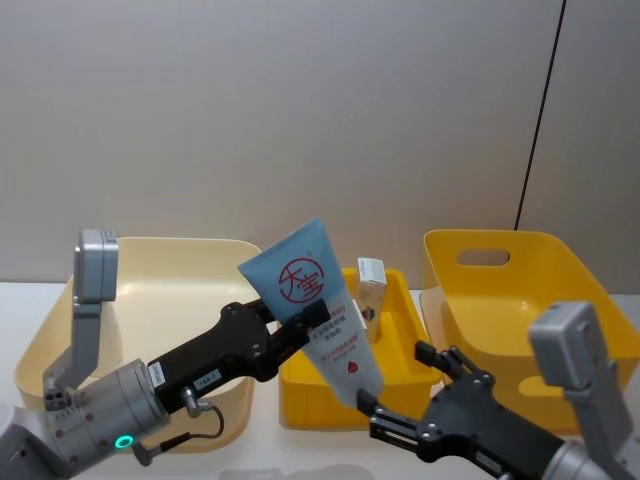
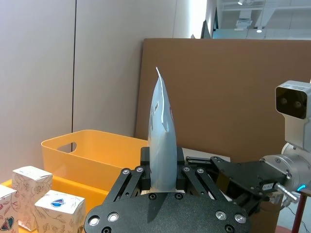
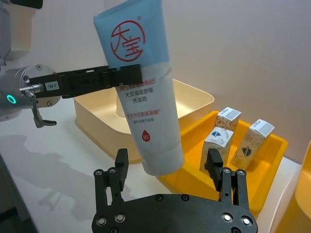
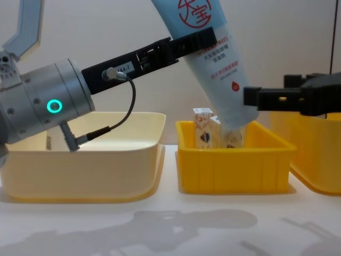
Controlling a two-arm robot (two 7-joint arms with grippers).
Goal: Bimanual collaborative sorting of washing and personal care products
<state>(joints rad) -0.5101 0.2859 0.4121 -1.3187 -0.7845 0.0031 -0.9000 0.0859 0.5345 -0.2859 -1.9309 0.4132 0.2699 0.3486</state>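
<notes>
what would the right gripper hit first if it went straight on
Likely the cap end of the tube, held by the left gripper: it hangs between the right gripper's open fingers, though depth is unclear.

Bright, even overhead light; soft shadows on the table [image 4: 58, 229] below the jaws; faint sheen along the tube [image 2: 163, 145].

3 containers stand in a row on a white table [image 4: 53, 224]: a cream bin [image 1: 180, 245] left, a small yellow tray [image 4: 234, 165] between, a larger yellow bin [image 1: 500, 290] right.
</notes>
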